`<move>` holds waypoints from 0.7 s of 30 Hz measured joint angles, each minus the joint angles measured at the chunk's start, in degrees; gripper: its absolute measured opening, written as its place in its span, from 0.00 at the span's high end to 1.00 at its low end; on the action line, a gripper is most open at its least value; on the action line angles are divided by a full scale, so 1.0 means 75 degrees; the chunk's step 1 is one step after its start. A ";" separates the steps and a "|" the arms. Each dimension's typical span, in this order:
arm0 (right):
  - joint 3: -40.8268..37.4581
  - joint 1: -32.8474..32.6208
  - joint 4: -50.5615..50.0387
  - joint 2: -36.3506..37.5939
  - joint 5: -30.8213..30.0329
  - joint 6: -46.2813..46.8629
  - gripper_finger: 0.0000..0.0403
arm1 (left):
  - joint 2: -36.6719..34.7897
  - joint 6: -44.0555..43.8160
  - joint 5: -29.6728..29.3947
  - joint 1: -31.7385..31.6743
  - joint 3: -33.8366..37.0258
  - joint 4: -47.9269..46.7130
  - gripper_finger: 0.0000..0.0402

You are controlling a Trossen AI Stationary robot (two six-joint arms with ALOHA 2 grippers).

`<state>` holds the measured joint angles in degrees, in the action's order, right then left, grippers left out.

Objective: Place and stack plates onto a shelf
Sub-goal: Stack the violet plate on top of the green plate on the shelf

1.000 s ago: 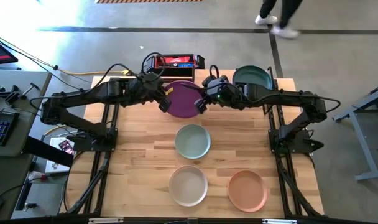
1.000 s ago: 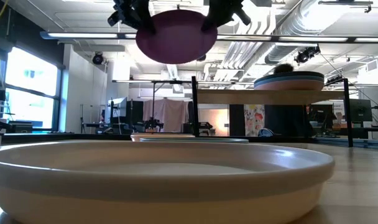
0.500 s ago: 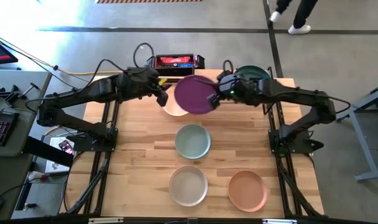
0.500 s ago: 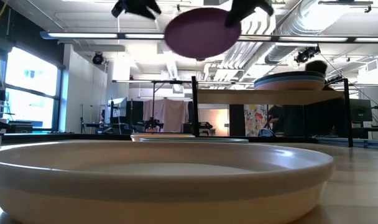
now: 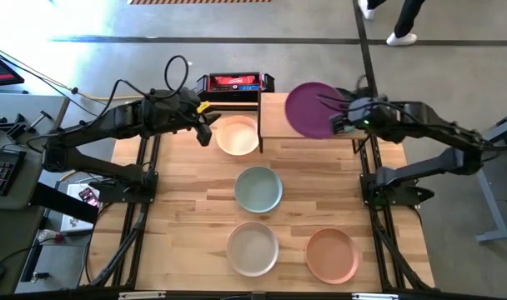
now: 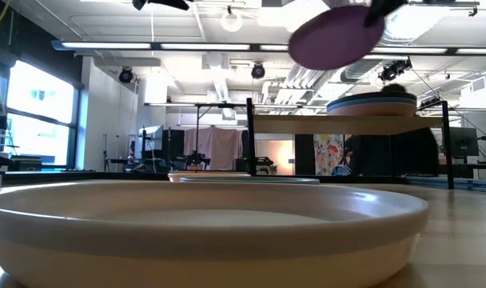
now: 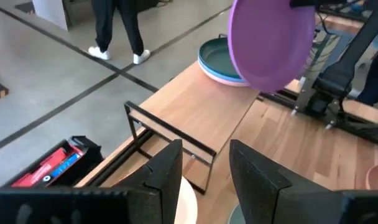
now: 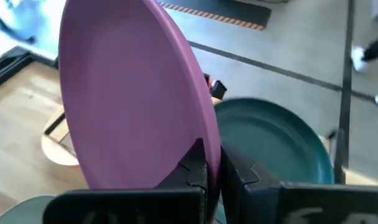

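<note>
1. The right gripper [image 5: 335,123] has its fingers [image 8: 204,163] clamped on the rim of the purple plate [image 5: 310,109], held tilted in the air over the shelf [image 5: 278,125] at upper centre of the high view, just beside the stack there.
2. That stack, topped by a dark green plate [image 8: 276,152], sits at the shelf's far end.
3. The left gripper [image 5: 202,127] hovers at upper left with fingers [image 7: 165,171] apart and empty.
4. Still on the worktop [image 5: 187,200]: an off-white plate [image 5: 238,135] beside the shelf, a pale teal plate [image 5: 258,189], another off-white plate [image 5: 253,248] and a peach plate [image 5: 331,255].
5. By my judgement the task is about halfway done.
</note>
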<state>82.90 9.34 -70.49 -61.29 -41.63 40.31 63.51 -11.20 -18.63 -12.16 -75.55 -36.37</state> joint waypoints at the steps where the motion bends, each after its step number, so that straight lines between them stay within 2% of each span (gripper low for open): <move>1: -0.0264 -0.0017 0.0038 0.0224 -0.0031 0.0233 1.00 | -0.0029 0.0080 -0.0003 -0.0004 0.0000 -0.0022 0.70; 10: -0.2315 0.0125 0.0662 0.2031 -0.0075 0.2444 1.00 | -0.0129 0.0977 -0.0125 -0.0035 0.0000 0.0002 0.70; 21: -0.3699 0.0561 0.0718 0.3542 -0.0796 0.6279 1.00 | -0.0092 0.3092 -0.1417 -0.0142 0.0000 0.0051 0.70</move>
<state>55.17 13.55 -65.11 -34.73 -47.61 87.41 62.82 11.99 -29.26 -13.23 -75.55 -35.99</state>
